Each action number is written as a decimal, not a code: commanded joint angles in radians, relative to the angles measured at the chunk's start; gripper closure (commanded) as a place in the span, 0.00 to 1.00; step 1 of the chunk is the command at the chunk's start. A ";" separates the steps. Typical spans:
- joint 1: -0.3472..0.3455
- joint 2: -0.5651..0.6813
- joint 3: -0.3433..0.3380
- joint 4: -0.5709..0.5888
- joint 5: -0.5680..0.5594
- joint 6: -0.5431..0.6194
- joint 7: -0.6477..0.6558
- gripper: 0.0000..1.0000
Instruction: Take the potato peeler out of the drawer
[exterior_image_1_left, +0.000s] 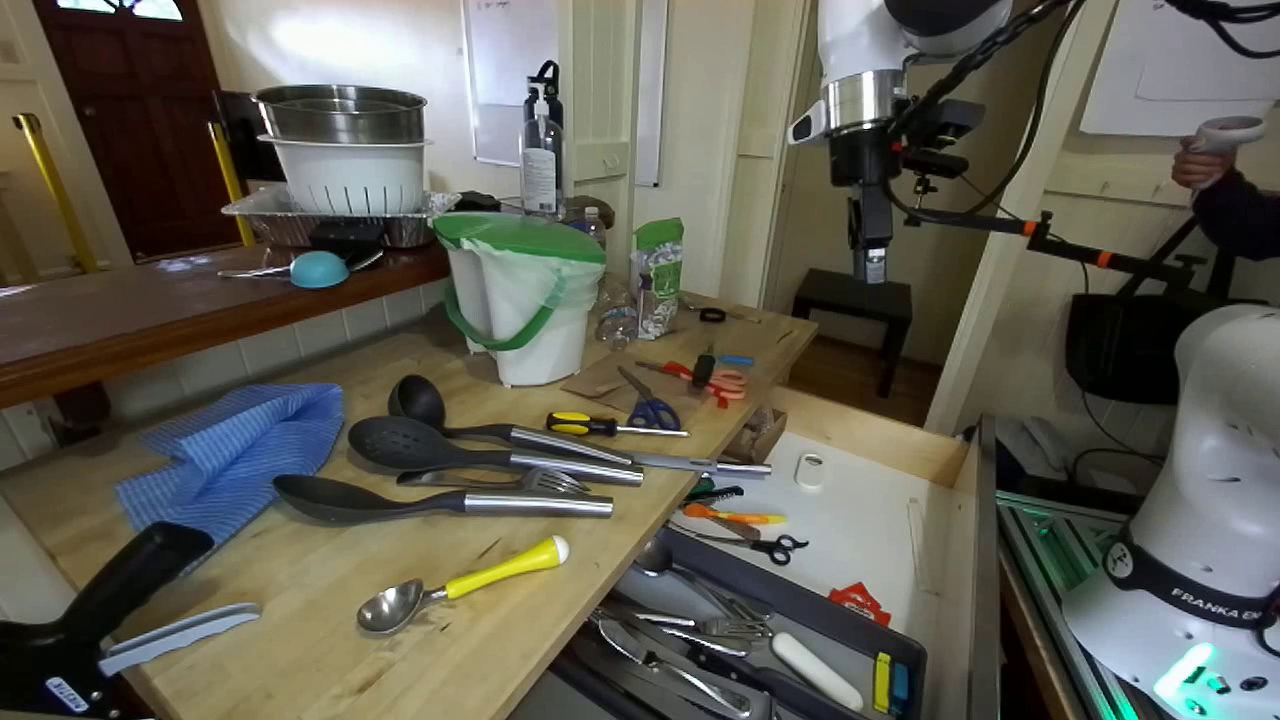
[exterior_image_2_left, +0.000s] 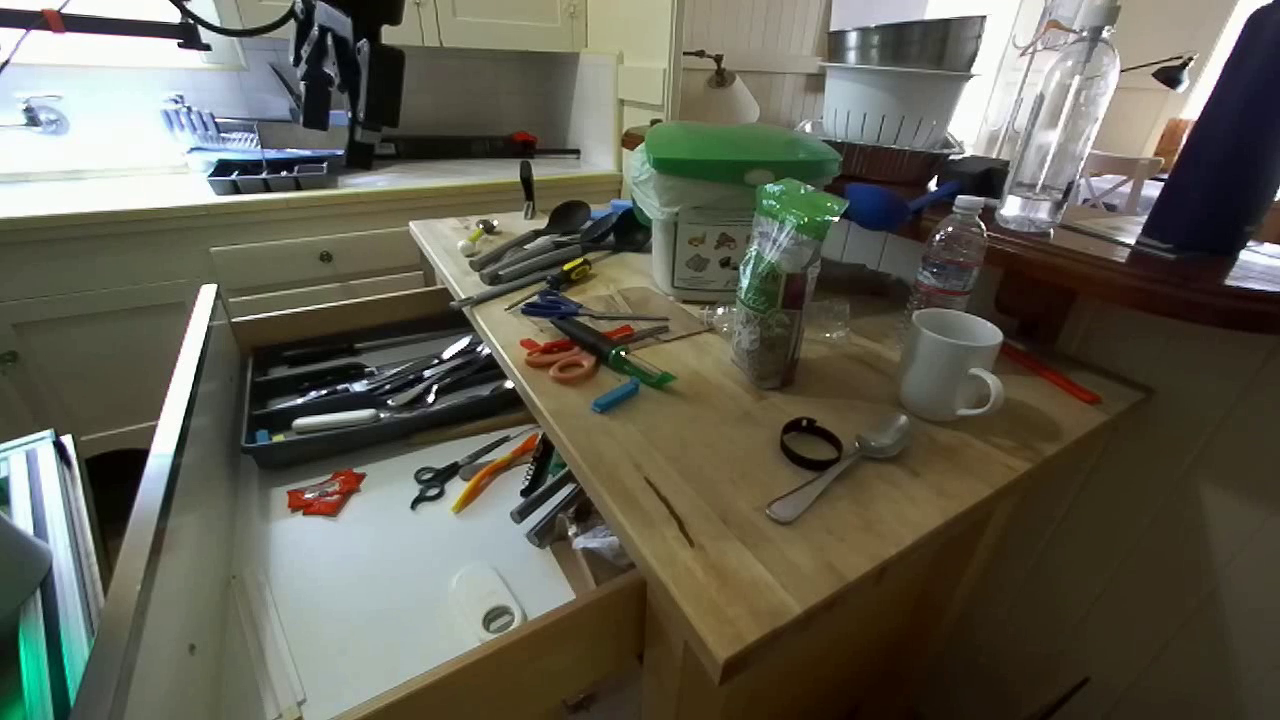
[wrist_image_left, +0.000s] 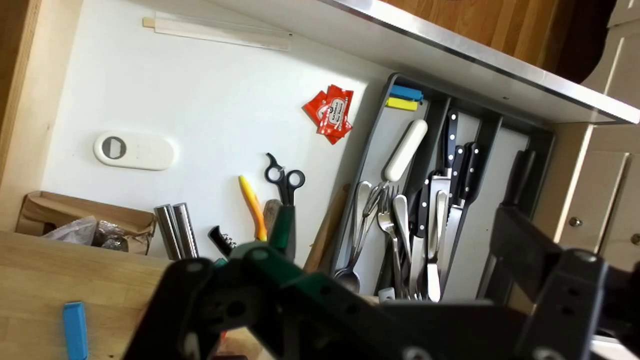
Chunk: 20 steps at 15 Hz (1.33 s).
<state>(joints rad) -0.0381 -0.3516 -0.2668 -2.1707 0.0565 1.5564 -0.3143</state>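
Wide, shallow pale-wood drawer (exterior_image_2_left: 370, 590) stood pulled out from beneath blond wooden countertop (exterior_image_2_left: 720, 540), presumably for overhead reach; black two-fingered gripper (wrist_image_left: 395, 222) hung above, jaws spread, nothing between, likely set to straddle a handle; potato peeler was not surely identifiable

Drawer (exterior_image_2_left: 375, 570) is open w/ lt-wood sides & wht btm.

Pale walls (exterior_image_1_left: 390, 40), bright window (exterior_image_2_left: 120, 50).
We note a dark brown door (exterior_image_1_left: 140, 150) with small lit panes (exterior_image_1_left: 157, 9) at its top, and strong glare on the wall nearby. In an exterior view we record off-white cabinets (exterior_image_2_left: 90, 350) beneath a glare-washed counter (exterior_image_2_left: 60, 200), with a pale splashback (exterior_image_2_left: 510, 95) behind. A black stool (exterior_image_1_left: 840, 298) stands on wooden floor (exterior_image_1_left: 840, 358); we see warm-toned boards (wrist_image_left: 475, 20) in the wrist view.
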 joint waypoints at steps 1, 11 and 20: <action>-0.017 0.033 0.043 -0.036 0.025 0.079 0.011 0.00; 0.047 0.070 0.166 -0.377 0.183 0.735 0.040 0.00; 0.054 0.067 0.174 -0.415 0.172 0.776 0.059 0.00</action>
<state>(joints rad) 0.0156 -0.2842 -0.0927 -2.5873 0.2292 2.3349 -0.2562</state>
